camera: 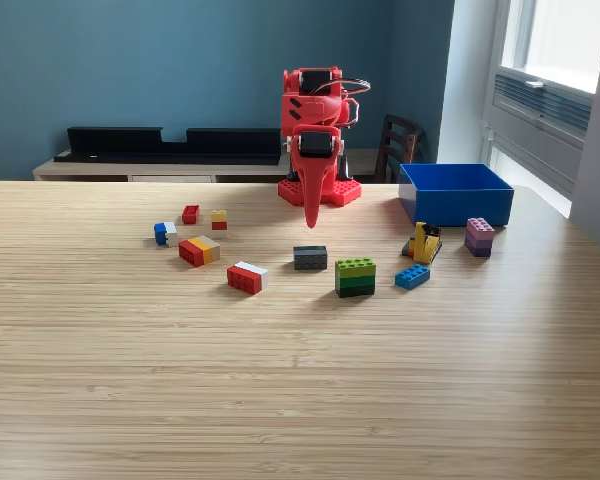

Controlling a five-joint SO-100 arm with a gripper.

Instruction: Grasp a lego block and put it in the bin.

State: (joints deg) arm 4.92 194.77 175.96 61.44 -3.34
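My red arm stands at the table's far middle, its gripper [311, 219] pointing down with the jaws together and nothing between them, hovering above and just behind a dark grey block [310, 257]. The blue bin [455, 194] sits to the exterior view's right of the arm's base. Several lego blocks lie scattered on the wooden table [280, 380]: a green stack [355, 276], a small blue block [412, 276], a yellow block [425, 242], a purple one [479, 236], a red-and-white one [246, 277], a red-yellow one [198, 250], a blue-white one [165, 233], a small red one [190, 214] and a yellow-red one [219, 219].
A dark wooden chair [397, 148] stands behind the table near the bin. A low sideboard with a black object [170, 143] runs along the blue wall. A window is at the exterior view's right.
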